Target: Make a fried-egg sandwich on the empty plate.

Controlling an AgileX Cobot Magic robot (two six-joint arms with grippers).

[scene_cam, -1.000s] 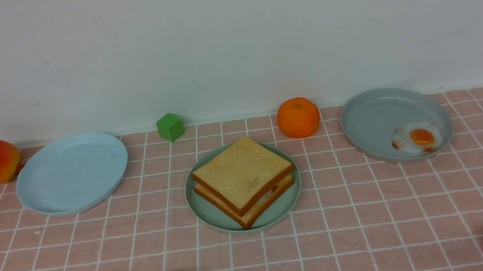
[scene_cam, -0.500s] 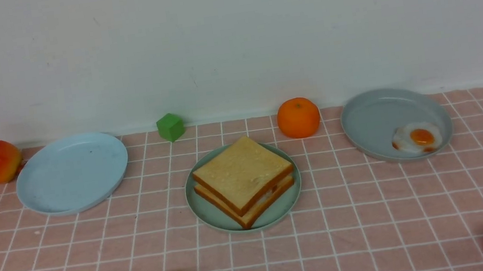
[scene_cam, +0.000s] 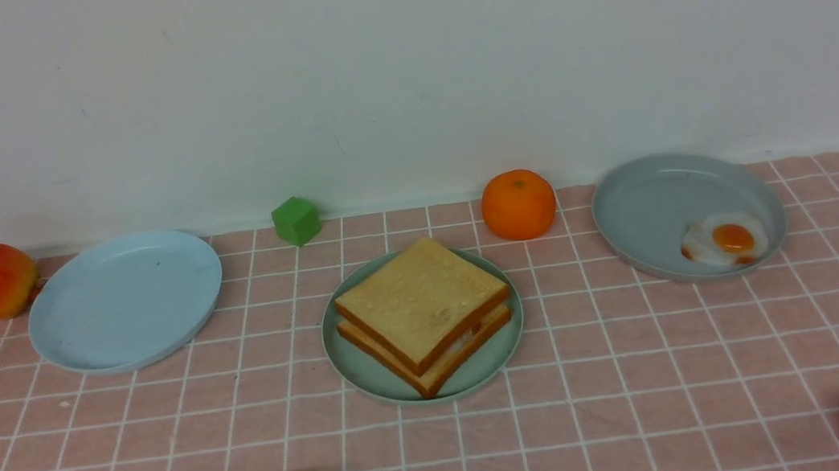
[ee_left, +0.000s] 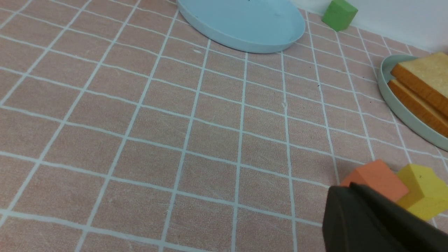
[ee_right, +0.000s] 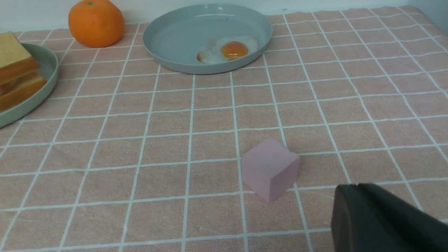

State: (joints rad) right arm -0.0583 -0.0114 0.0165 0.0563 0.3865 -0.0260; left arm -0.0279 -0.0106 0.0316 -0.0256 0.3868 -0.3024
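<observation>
Shows two toast slices (scene_cam: 421, 300) stacked corner to corner on the mint-green plate (scene_cam: 361, 373) at the middle of the cloth, with a fried egg (scene_cam: 724, 240) lying apart on the near edge of the grey-blue plate (scene_cam: 651, 205) to the right. Hints at a pale sliver between the slices on their right side, possibly filling, though too small to tell. Reads, on that footing, as either a closed sandwich awaiting a check or a stack lacking its egg. Finds neither arm in the front view. Catches the left gripper (ee_left: 344, 196) only as a dark tip low over the cloth beside the orange and yellow blocks, fingers pressed together on nothing. Catches the right gripper (ee_right: 351, 194) the same way near the pink block, carrying nothing visible; cannot tell from this corner how its jaws stand. Calls next, if the egg belongs inside, for lifting the upper slice clear, fetching the egg with the right arm from its plate, laying it flat on the lower slice, then re-covering squarely without nudging the plate.
</observation>
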